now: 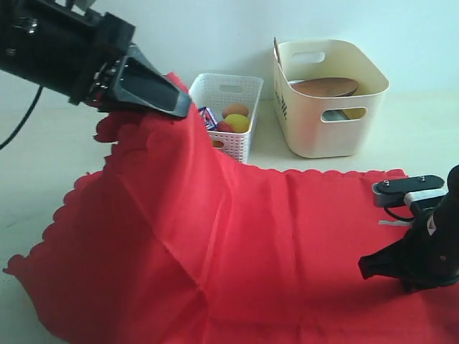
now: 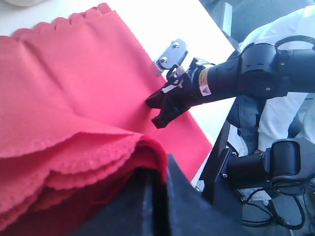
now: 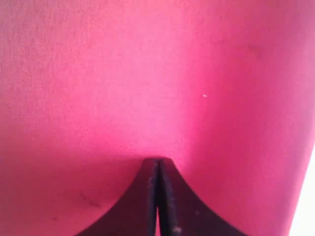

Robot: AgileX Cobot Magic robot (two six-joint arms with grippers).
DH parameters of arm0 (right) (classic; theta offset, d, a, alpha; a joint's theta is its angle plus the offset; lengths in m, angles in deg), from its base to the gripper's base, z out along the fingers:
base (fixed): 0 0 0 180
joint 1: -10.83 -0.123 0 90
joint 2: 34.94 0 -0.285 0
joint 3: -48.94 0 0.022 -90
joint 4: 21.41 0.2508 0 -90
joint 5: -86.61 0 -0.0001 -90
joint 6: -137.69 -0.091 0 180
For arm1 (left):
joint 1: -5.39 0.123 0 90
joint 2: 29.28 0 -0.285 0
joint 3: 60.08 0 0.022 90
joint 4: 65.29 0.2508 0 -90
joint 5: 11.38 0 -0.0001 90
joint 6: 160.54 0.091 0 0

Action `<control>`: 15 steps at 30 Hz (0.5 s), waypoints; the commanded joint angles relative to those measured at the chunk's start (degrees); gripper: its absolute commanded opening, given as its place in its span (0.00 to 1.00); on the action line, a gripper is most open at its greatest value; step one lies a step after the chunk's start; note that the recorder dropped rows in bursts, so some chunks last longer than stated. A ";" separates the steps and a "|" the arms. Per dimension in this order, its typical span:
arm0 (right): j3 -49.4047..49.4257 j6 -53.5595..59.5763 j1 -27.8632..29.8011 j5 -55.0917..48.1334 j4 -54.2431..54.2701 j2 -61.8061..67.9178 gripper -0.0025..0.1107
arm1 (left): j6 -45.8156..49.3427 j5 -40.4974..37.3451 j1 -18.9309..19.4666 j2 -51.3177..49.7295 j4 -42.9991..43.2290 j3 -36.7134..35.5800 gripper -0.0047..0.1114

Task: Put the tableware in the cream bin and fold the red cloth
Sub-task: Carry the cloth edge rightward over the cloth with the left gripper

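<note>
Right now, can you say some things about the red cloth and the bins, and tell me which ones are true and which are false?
1. The left tool is shut on the red cloth and holds part of it up. True.
2. The right tool hangs high above the cloth. False: it is shut and its tip is down at the flat part of the cloth.
3. The brown plate lies on the cloth. False: it is inside the cream bin.
4. The white basket stands beside the cream bin, behind the cloth. True.
</note>
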 commanded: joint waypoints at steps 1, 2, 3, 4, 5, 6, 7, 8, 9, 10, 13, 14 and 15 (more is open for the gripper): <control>0.26 -0.39 -0.15 2.90 -0.36 2.45 0.02 | -1.66 2.62 -5.81 -4.95 -2.01 5.38 0.04; 0.26 -0.39 -0.15 3.19 -0.22 2.59 0.02 | -2.07 3.50 -7.35 -6.36 -2.01 6.64 0.04; 0.26 -0.39 -0.15 3.55 -0.09 2.70 0.02 | -2.09 4.38 -8.88 -7.78 -2.01 7.85 0.04; 0.26 -0.39 -0.15 3.76 0.43 2.64 0.02 | -2.09 5.04 -10.39 -8.91 -2.01 8.81 0.04; 0.26 -0.25 -0.15 4.08 0.82 2.64 0.02 | -2.09 5.76 -11.83 -10.41 -2.01 10.01 0.04; 0.26 -0.26 -0.15 4.34 1.15 2.64 0.02 | -2.09 6.44 -13.27 -11.96 -2.01 11.19 0.04; 0.26 -0.13 -0.15 4.35 1.31 2.64 0.02 | -2.09 7.10 -14.36 -13.53 -2.01 12.11 0.04; 0.26 0.17 -0.15 4.35 1.70 2.64 0.02 | -2.09 7.78 -15.66 -15.13 -2.01 13.27 0.04; 0.26 0.27 -0.15 4.48 2.09 2.64 0.02 | -2.19 8.36 -16.88 -16.80 -2.19 14.39 0.04; 0.26 0.27 -0.15 4.48 2.09 2.64 0.02 | -2.19 8.82 -17.83 -18.16 -2.32 15.48 0.04; 0.26 0.25 -0.15 4.59 2.41 2.64 0.02 | -2.19 10.13 -21.21 -23.10 -3.09 18.59 0.04; 0.26 0.25 -0.15 4.59 2.41 2.64 0.02 | -2.19 11.21 -22.34 -25.27 -3.24 19.87 0.04; 0.26 0.25 -0.15 4.59 2.41 2.64 0.02 | -2.08 11.85 -23.43 -26.74 -3.40 20.68 0.04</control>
